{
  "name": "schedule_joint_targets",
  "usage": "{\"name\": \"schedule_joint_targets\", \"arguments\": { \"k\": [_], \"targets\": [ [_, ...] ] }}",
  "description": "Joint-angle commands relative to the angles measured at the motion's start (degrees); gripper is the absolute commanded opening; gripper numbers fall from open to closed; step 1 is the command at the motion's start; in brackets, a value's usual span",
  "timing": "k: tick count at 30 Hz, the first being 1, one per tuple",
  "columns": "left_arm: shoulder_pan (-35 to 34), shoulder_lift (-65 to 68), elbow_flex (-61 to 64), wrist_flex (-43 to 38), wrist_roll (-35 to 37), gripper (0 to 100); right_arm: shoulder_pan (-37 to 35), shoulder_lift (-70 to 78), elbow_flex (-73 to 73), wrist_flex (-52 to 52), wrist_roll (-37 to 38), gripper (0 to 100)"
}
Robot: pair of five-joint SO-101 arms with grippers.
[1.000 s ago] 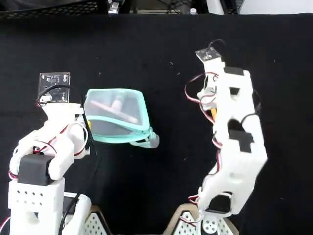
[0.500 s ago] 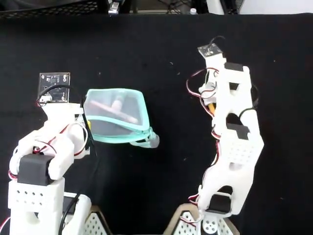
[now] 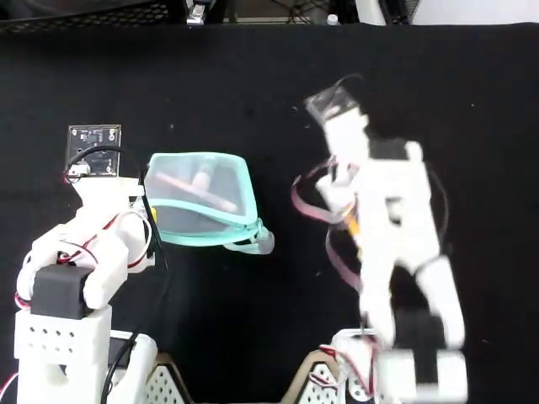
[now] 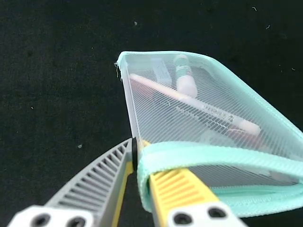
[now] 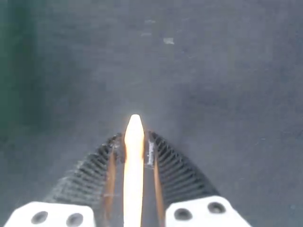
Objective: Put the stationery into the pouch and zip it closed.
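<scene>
Left wrist view: pouch edge pinched in left end effector; right wrist view: right end effector closed on a pen-like item.

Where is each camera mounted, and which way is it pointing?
High view: fixed above the table, looking down on the left arm, right arm and pouch.
Left wrist view: on the left wrist, looking along the left gripper, whose fingers clamp the pouch's edge.
Right wrist view: on the right wrist, looking past the right gripper at the table.
Shared: high and left wrist views both show the pouch holding stationery.
</scene>
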Motion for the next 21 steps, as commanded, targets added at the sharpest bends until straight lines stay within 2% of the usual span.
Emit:
{"name": "schedule_joint_targets", "arguments": {
  "k": [1,4,8,10,15,21],
  "targets": [
    [0.1,-0.7,-0.3,-0.7,-0.1,3,-6.1,-12.9,10.6,-0.7,0.0,1.2],
    [0.1,-0.7,-0.3,-0.7,-0.1,3,-8.8,-15.1,16.9,-2.5,0.0,1.2],
    [0.1,-0.7,-0.3,-0.7,-0.1,3,-8.8,-15.1,24.7,-10.5,0.4,1.6],
    [0.0,-0.7,-0.3,-0.7,-0.1,3,-9.0,-15.1,26.9,-12.1,0.5,5.9],
    [0.0,-0.7,-0.3,-0.7,-0.1,3,-9.1,-15.1,26.2,-11.9,0.5,21.1],
    [0.1,-0.7,-0.3,-0.7,-0.1,3,-9.1,-12.9,21.4,-6.7,0.1,21.5]
  ]
}}
